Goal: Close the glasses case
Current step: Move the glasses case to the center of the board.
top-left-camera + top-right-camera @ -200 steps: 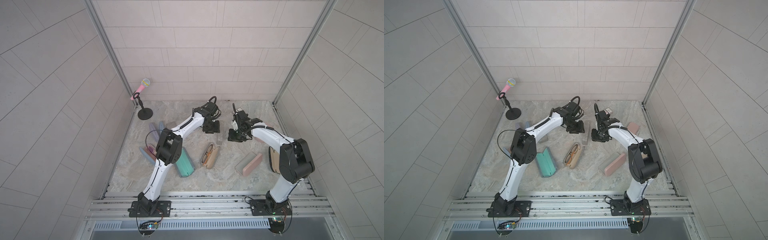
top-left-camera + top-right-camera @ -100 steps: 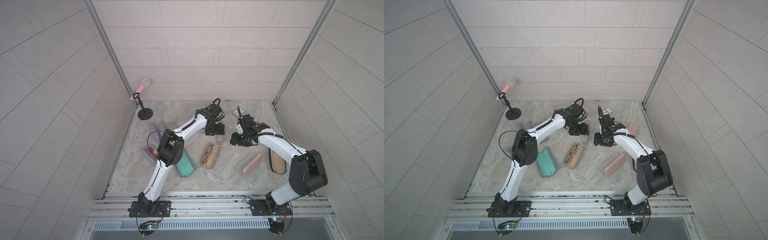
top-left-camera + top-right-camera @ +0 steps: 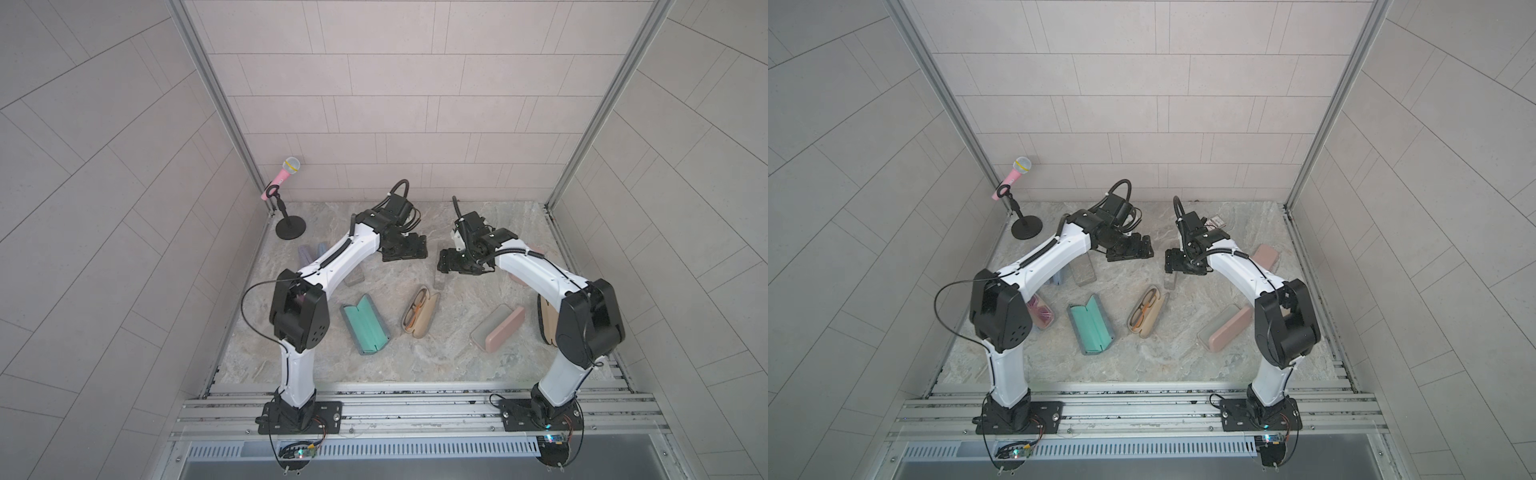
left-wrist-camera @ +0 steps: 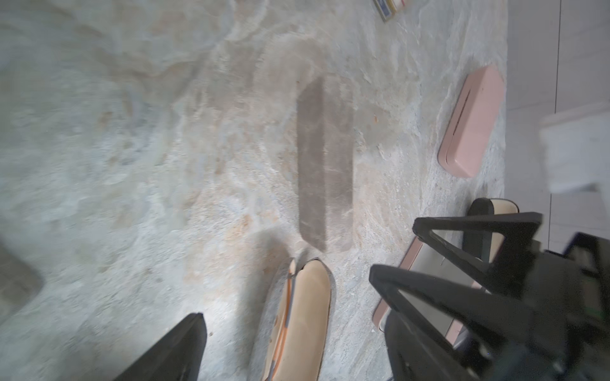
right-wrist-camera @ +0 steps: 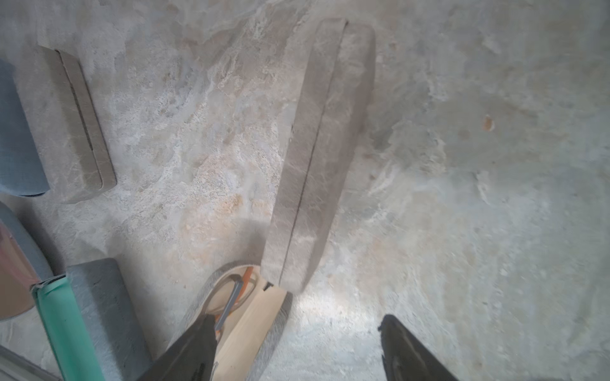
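Glasses case (image 3: 439,279), grey and veined much like the stone under it, lies flat on the tabletop (image 3: 415,357) with its lid down, so only a thin seam runs along its length. It sits toward the back of the tabletop, between the two arms and nearer the right one.

The left hand (image 3: 415,249) hangs above the tabletop just to the case's left, spread wide and holding nothing. The right hand (image 3: 444,262) hovers over the case's near end, its fingers (image 5: 188,346) well apart and gripping nothing either.

The grey case's near end comes right up to an open tan case (image 3: 422,311) with a pair of glasses (image 3: 413,309) inside. A teal-lined case (image 3: 365,324) lies open to the left, and a pink case (image 3: 498,328) to the right.
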